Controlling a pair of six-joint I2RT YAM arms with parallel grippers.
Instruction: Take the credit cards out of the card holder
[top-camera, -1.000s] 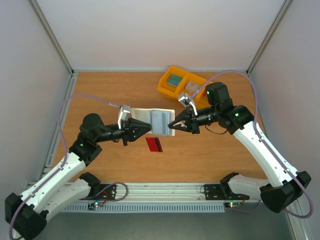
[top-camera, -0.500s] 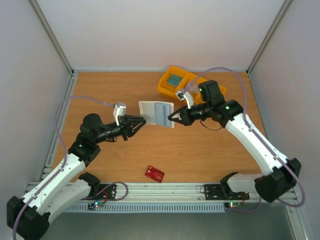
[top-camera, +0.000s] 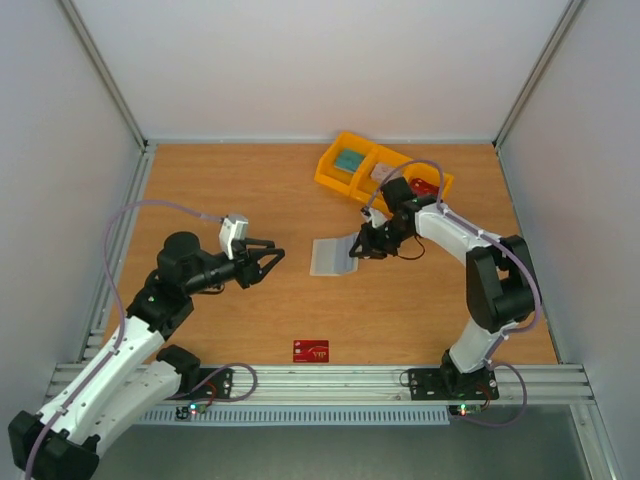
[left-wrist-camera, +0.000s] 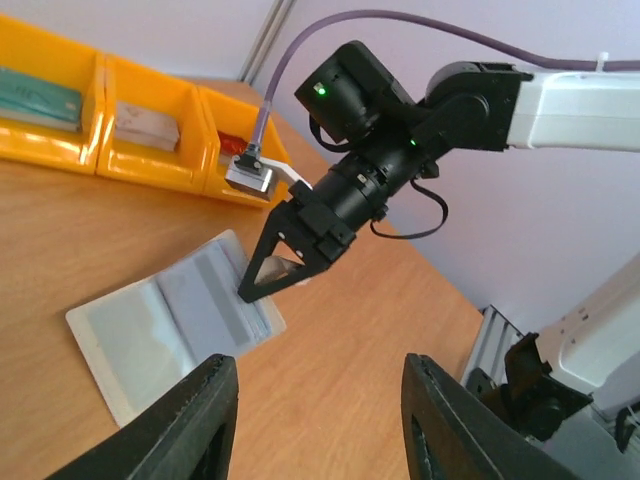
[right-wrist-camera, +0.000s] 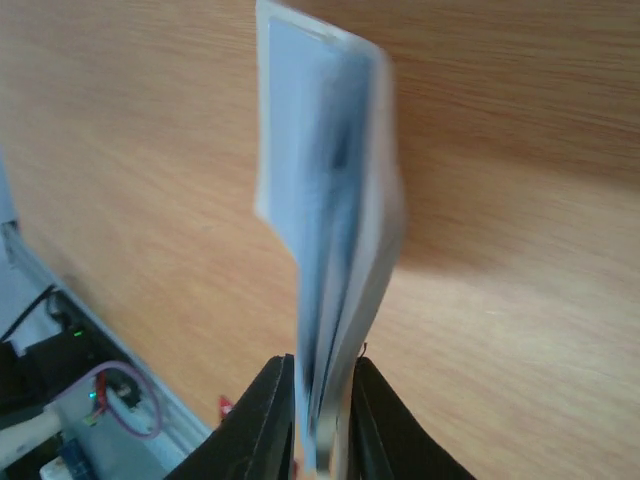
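The card holder (top-camera: 328, 256) shows its pale grey-blue inside, spread open low over the table's middle. My right gripper (top-camera: 355, 247) is shut on its right edge. The left wrist view shows the holder (left-wrist-camera: 165, 325) spread flat with the right gripper (left-wrist-camera: 262, 283) pinching its corner. In the right wrist view the holder (right-wrist-camera: 330, 190) stands edge-on between the right gripper (right-wrist-camera: 322, 420)'s fingers. A red credit card (top-camera: 311, 350) lies alone near the front edge; it also shows as a small red bit (right-wrist-camera: 225, 407). My left gripper (top-camera: 270, 256) is open and empty, left of the holder; its jaws (left-wrist-camera: 320, 420) stand wide apart.
A yellow three-compartment bin tray (top-camera: 412, 158) stands at the back right, behind the right gripper, with items in its compartments; in the left wrist view the tray (left-wrist-camera: 120, 165) is at the upper left. An aluminium rail (top-camera: 330, 380) runs along the front edge.
My left gripper let go of the holder, opened and drew back left. The red card dropped to the table near the front edge. The right gripper lowered the holder toward the table.
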